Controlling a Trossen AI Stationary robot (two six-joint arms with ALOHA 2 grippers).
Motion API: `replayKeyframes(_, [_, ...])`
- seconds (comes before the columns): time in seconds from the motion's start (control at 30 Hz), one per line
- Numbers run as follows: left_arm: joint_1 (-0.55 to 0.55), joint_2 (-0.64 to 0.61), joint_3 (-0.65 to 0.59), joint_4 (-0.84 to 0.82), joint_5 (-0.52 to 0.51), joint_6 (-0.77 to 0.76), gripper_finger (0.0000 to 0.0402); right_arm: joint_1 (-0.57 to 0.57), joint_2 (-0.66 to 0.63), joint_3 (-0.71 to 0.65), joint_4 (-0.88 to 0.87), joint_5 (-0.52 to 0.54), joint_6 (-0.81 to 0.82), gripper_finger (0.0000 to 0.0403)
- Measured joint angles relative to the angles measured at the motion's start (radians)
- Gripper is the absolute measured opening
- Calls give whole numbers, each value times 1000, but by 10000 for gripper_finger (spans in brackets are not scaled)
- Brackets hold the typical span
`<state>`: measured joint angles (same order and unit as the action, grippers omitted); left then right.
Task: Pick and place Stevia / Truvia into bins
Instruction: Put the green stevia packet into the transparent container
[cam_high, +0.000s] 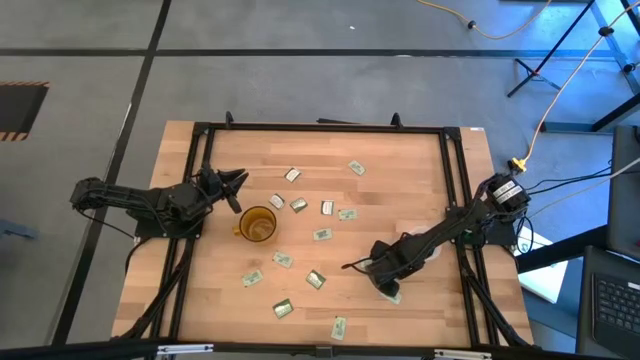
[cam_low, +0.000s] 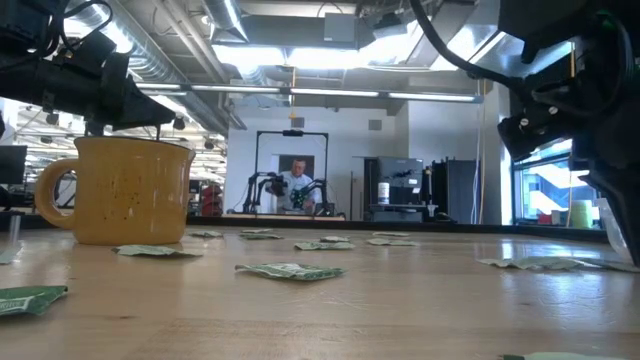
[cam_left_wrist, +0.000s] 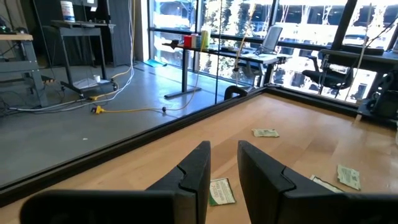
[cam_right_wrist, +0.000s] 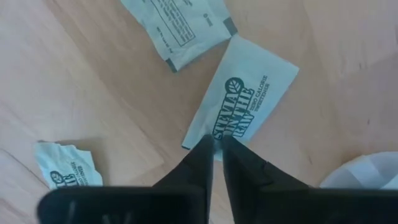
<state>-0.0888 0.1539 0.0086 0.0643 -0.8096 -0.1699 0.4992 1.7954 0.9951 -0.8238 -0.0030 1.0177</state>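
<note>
Green-and-white Stevia sachets (cam_high: 322, 234) lie scattered flat on the wooden table. The amber mug (cam_high: 257, 225) stands left of the middle, handle toward the left edge; it also shows in the low view as the mug (cam_low: 120, 190). My left gripper (cam_left_wrist: 224, 155) hovers open just above and beyond the mug, holding nothing. My right gripper (cam_right_wrist: 217, 142) is down at the table's near right, shut on one sachet (cam_right_wrist: 244, 102); two more sachets lie beside it. A pale round rim (cam_right_wrist: 367, 174), probably the clear cup, shows at that view's corner. My right gripper pinches the Stevia sachet by its short end (cam_right_wrist: 210, 138), only at that edge, between its two fingertips. The fingers come from above, pointing down. The rest of the sachet lies flat on the wood beyond the fingertips.
Other sachets (cam_high: 292, 175) lie toward the far side, and more (cam_high: 283, 309) lie near the front edge. A black frame rail (cam_high: 320, 128) borders the table. Several sachets lie between the mug and my right gripper.
</note>
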Motion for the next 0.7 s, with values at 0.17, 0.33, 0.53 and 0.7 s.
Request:
replayKeyframes(0.17, [0, 0, 0, 0, 0, 0, 75, 0, 1, -1, -1, 3, -3, 5])
replayKeyframes(0.33, [0, 0, 0, 0, 0, 0, 75, 0, 5, 31, -30, 5, 2, 5])
replayKeyframes(0.53, [0, 0, 0, 0, 0, 0, 75, -2, 8, 186, -160, 74, -32, 2])
replayKeyframes(0.7, [0, 0, 0, 0, 0, 0, 75, 5, 8, 322, -372, 95, -29, 2])
